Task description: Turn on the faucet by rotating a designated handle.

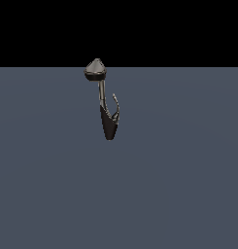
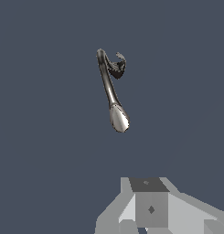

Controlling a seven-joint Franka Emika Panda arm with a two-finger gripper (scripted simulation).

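A slender dark faucet [image 1: 107, 116] is seen standing on a grey floor [image 1: 188, 185], its thin curved handle [image 1: 116, 104] beside the stem. The gripper [image 2: 150, 205] is held well apart from it; its opening cannot be judged, and nothing is seen gripped.

I'm scanning both feeds and there's nothing to read: no lettering, label, brand or number on the slender dark metal faucet with the grey cone head [image 1: 105, 104], nor on the flat blue-grey floor [image 1: 188, 185].
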